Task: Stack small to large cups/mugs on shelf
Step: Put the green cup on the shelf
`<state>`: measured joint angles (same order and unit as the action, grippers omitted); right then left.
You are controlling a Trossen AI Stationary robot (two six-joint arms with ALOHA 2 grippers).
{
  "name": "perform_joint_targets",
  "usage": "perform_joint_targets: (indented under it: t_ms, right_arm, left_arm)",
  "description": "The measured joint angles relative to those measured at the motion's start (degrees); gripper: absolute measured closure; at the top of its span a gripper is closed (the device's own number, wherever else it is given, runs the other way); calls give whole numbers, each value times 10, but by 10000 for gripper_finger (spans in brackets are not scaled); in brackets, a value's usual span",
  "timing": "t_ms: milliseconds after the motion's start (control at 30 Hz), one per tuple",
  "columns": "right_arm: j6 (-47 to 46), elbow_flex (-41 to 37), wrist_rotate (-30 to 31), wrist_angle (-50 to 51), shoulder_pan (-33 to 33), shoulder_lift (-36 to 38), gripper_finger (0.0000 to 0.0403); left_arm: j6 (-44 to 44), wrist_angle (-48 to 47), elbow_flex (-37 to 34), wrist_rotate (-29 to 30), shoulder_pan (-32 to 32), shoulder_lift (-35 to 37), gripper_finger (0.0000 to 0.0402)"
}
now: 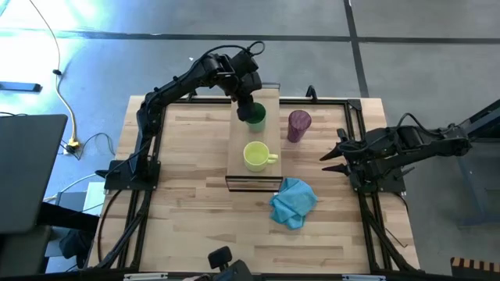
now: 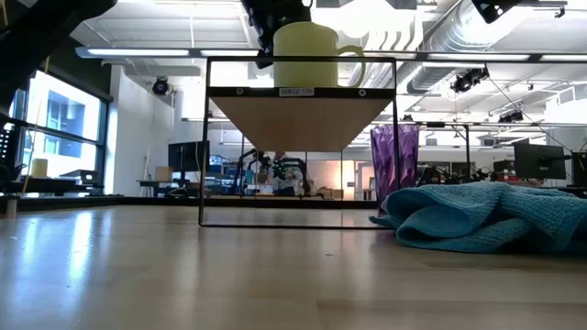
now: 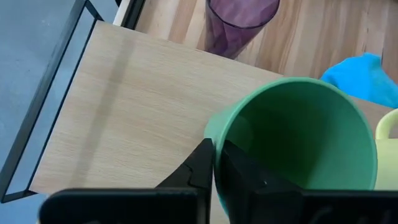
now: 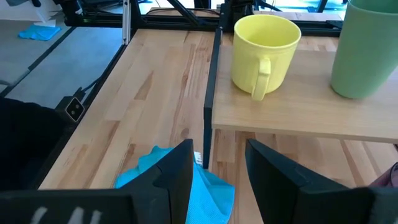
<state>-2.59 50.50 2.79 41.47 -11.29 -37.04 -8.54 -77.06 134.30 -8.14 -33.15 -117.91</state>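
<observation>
Two cups on shelf (image 1: pixel 254 156) | left gripper (image 3: pixel 214 165) pinching green cup (image 3: pixel 298 140) rim | right gripper (image 4: pixel 217 171) spread (shelf label unreadable)

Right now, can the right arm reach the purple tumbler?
Probably yes: the purple tumbler stands on the table beside the shelf, and the open right gripper has bare table between them.

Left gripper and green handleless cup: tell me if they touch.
Touching. The left wrist view shows the left gripper with fingers pinching the green handleless cup's rim.
</observation>
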Motion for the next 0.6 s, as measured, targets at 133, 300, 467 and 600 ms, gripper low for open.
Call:
perform_joint_targets:
  t_ms: [133, 300, 467, 600]
  right_arm:
    - [-2, 0, 0, 0, 0, 0, 263]
    - [-4, 0, 0, 0, 0, 0, 263]
    - [-5, 0, 0, 0, 0, 0, 263]
    - [-5, 0, 0, 0, 0, 0, 263]
  left_arm:
    - [0, 1, 0, 0, 0, 0, 361]
    - [1, 0, 0, 0, 0, 0, 337]
    - [1, -1, 0, 1, 0, 0, 327]
    - [1, 0, 0, 2, 0, 0, 326]
